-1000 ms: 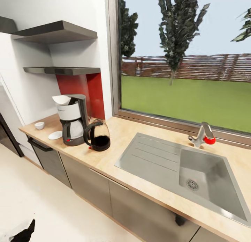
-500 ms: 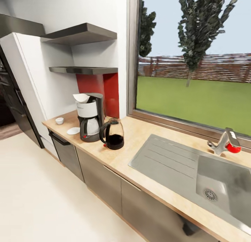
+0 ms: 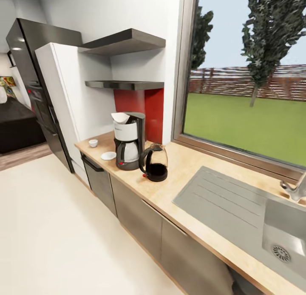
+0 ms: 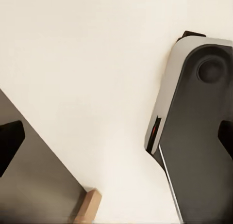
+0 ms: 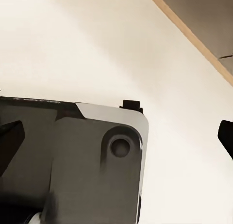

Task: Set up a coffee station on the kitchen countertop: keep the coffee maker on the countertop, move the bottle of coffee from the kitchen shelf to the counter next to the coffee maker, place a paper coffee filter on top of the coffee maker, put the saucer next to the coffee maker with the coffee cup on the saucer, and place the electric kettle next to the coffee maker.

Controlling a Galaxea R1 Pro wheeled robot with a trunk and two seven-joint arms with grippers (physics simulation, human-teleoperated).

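Both grippers, left [image 4: 116, 146] and right [image 5: 116, 136], hang spread and empty over pale floor; coffee maker [image 3: 128, 147] stands on the countertop [image 3: 199, 188], kettle [image 3: 155, 163] just beside it; saucer [image 3: 108, 156] bare, cup [image 3: 93, 143] apart, likely awaiting pairing.

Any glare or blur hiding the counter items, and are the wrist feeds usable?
Head view: even light, no glare; coffee maker, electric kettle, saucer and coffee cup sharp but small. Left and right wrist views: soft renders of floor and robot base.
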